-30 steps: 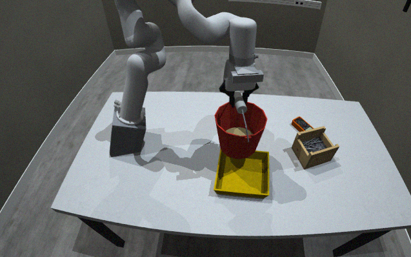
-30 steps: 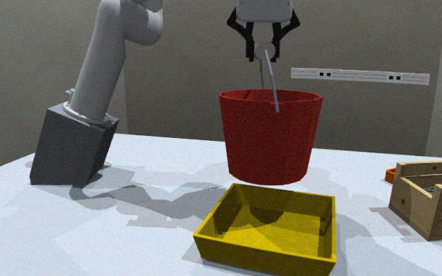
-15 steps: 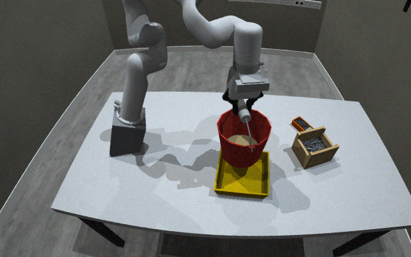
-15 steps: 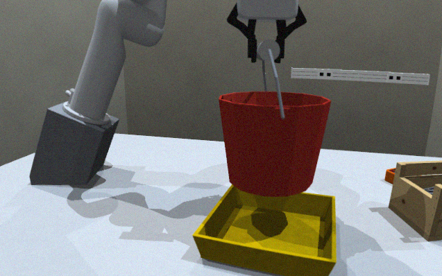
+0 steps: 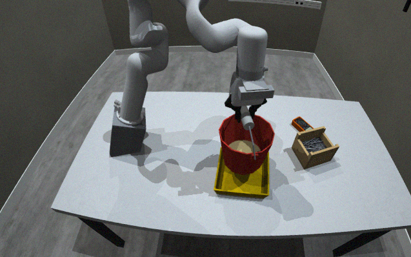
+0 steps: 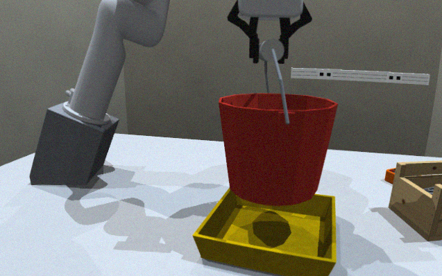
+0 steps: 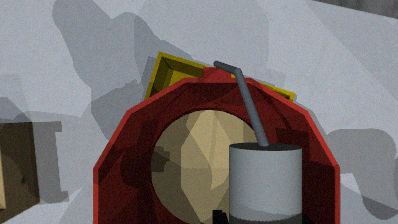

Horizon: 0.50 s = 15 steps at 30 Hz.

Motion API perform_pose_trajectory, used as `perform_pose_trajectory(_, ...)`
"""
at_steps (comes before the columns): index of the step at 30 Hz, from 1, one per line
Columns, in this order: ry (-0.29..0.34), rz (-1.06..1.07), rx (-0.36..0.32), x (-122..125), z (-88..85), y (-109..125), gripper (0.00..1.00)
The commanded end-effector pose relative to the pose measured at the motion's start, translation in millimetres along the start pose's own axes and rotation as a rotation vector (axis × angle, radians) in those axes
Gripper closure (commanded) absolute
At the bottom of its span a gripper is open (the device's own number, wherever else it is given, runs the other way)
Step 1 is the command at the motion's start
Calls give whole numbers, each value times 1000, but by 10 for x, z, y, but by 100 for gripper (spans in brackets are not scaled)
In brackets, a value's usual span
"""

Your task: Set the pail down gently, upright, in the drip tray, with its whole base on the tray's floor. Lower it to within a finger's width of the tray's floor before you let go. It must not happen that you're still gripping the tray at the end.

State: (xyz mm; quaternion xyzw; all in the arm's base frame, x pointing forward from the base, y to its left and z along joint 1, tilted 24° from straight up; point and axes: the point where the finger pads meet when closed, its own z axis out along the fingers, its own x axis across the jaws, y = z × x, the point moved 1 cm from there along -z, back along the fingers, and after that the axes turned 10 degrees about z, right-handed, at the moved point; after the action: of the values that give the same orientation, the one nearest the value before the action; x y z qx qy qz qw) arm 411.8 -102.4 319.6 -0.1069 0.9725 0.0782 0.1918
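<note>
A red pail [image 5: 246, 152] [image 6: 274, 152] [image 7: 125, 165] with a tan inner floor hangs upright from its grey wire handle. My gripper [image 5: 247, 120] [image 6: 271, 50] is shut on the handle's grey cylindrical grip [image 7: 265, 185]. The pail hangs over the far half of the yellow drip tray [image 5: 240, 188] [image 6: 264, 254] [image 7: 167, 70], its base well above the tray's floor. The pail's shadow falls on the tray floor. In the wrist view the pail hides most of the tray.
A wooden crate [image 5: 315, 148] [image 6: 427, 197] of nails stands to the right of the tray, with a small orange device [image 5: 301, 123] [image 6: 389, 175] behind it. The arm's dark base block [image 5: 127, 135] [image 6: 69, 149] sits at the table's left.
</note>
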Motion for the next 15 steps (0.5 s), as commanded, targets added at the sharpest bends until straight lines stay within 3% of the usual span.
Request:
perform_pose_trajectory(1,-5,-2,3,-34,-23,-80,100)
perform_pose_trajectory(15,-5,-2,3,-65,-23,-226,100)
